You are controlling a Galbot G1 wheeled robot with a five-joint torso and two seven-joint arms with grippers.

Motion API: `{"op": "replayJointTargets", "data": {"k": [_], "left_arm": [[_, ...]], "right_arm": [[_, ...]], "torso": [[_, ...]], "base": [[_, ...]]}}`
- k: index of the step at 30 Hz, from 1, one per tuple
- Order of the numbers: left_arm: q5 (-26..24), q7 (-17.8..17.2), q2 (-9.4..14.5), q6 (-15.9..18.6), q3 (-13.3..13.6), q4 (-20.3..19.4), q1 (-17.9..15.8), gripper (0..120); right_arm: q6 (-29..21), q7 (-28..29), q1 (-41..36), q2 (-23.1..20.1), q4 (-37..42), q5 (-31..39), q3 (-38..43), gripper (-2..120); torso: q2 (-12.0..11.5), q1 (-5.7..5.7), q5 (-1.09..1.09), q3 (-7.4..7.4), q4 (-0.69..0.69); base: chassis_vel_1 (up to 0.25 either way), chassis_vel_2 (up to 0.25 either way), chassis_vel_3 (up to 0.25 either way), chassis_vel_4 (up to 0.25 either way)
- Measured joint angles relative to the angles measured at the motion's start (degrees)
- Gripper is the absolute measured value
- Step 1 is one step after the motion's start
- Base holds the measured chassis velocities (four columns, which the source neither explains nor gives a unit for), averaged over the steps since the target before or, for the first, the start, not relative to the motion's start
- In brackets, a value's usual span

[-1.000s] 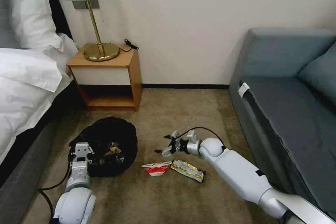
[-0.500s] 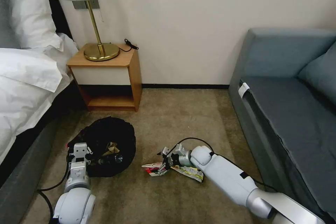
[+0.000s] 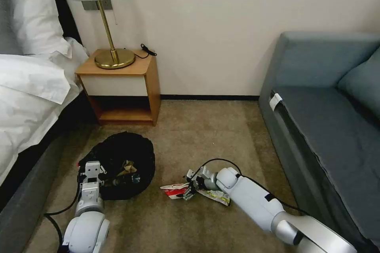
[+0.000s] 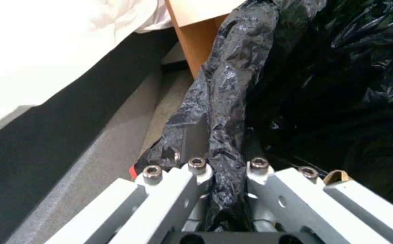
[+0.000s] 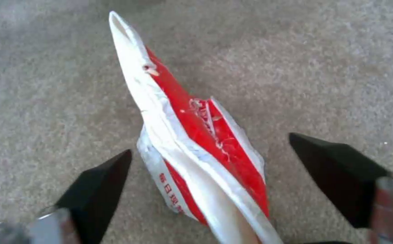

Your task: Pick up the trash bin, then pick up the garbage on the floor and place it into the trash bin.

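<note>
The trash bin [image 3: 118, 154], lined with a crinkly black bag [image 4: 223, 112], sits low at the left by the bed. My left gripper [image 3: 92, 170] is shut on the bag's rim, with the plastic pinched between its fingers [image 4: 196, 169]. Brown paper [image 3: 127, 166] and a bottle [image 3: 126, 180] lie inside the bin. A crushed red-and-white cup [image 3: 173, 191] lies on the carpet. My right gripper [image 3: 189, 189] is down at the cup's right end and open, its black fingertips [image 5: 101, 179] on either side of the cup [image 5: 196, 142]. A shiny snack wrapper [image 3: 217, 196] lies partly under that wrist.
A wooden nightstand [image 3: 120, 87] with a brass lamp [image 3: 113, 57] stands against the wall behind the bin. The bed [image 3: 27, 99] runs along the left and a grey sofa [image 3: 328, 118] along the right. Bare carpet [image 3: 206, 134] lies between them.
My right gripper dropped from above the carpet down and toward me onto the cup, and now straddles it. The left gripper still holds the bin bag, with only a slight shift.
</note>
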Motion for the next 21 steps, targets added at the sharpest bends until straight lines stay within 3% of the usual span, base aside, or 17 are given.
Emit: {"op": "replayJointTargets", "data": {"k": [21], "left_arm": [[-0.1, 0.0, 0.4, -0.4, -0.2, 0.2, 0.3, 0]], "right_arm": [[0.3, -0.3, -0.6, 0.3, 0.3, 0.1, 1.4, 10]], "torso": [[0.0, 0.0, 0.0, 0.0, 0.0]], "base": [[0.0, 0.0, 0.0, 0.0]]}}
